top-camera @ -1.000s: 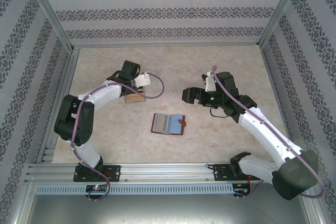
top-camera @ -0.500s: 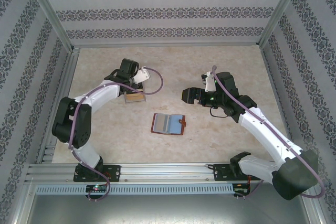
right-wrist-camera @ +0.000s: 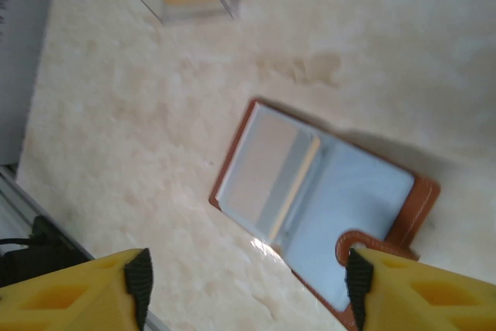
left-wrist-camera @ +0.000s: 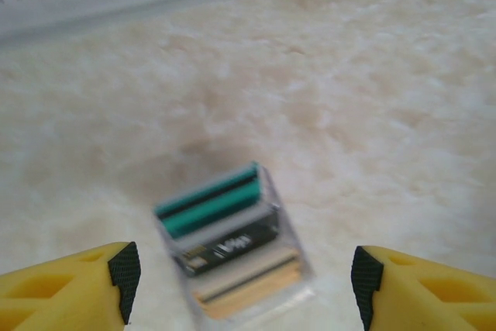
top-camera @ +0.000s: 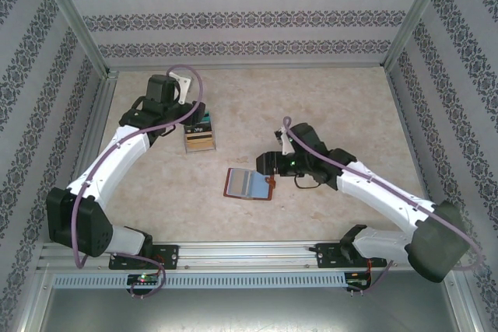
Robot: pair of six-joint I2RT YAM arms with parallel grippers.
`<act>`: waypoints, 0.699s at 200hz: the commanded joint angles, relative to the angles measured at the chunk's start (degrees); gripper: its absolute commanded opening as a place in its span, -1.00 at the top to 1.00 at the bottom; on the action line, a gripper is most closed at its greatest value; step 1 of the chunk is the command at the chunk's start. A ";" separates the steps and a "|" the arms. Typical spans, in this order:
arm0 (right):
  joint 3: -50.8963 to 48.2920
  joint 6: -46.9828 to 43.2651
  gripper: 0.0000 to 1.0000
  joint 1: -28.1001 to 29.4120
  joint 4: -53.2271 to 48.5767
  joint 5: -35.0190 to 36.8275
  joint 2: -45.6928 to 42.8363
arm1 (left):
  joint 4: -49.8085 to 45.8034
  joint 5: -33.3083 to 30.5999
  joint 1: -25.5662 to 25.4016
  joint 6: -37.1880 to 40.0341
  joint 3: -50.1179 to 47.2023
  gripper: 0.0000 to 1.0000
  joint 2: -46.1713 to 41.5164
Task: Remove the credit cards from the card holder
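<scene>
Here: wallet (right-wrist-camera: 310,207) lies open and flat, mid-table (top-camera: 327,99); right claw (right-wrist-camera: 246,284) spread above its snap-tab side. Cards (left-wrist-camera: 229,249) stacked at back left, below spread, empty left claw (left-wrist-camera: 243,277). Risk: wallet unpinned, likely slides or folds if right claw tugs. Versus earlier frame: left claw drawn back off stack, widened; right claw moved over wallet, narrowed.

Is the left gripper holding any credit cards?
No: the left gripper is open, its fingers wide apart, and the credit cards lie on the table beyond them.
</scene>
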 commanded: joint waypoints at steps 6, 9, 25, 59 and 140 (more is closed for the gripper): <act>-3.31 3.70 -0.25 3.72 -0.31 6.52 2.63 | -5.69 13.46 0.48 -17.37 -2.55 -0.49 -0.63; -3.52 4.01 -0.22 4.01 -0.42 6.95 3.02 | -5.28 14.85 0.44 -18.45 -3.29 -0.51 -0.72; -4.86 5.98 -0.12 5.03 -0.74 8.46 4.84 | -2.22 20.83 0.42 -23.65 -7.62 -0.54 -0.97; -7.57 8.91 -0.06 5.95 -0.54 11.59 6.54 | 5.09 26.05 -0.75 -31.59 -17.20 -0.46 -1.97; -5.18 7.27 0.21 6.06 1.15 13.46 15.66 | 15.49 29.41 -10.20 -40.83 -26.01 -0.13 1.00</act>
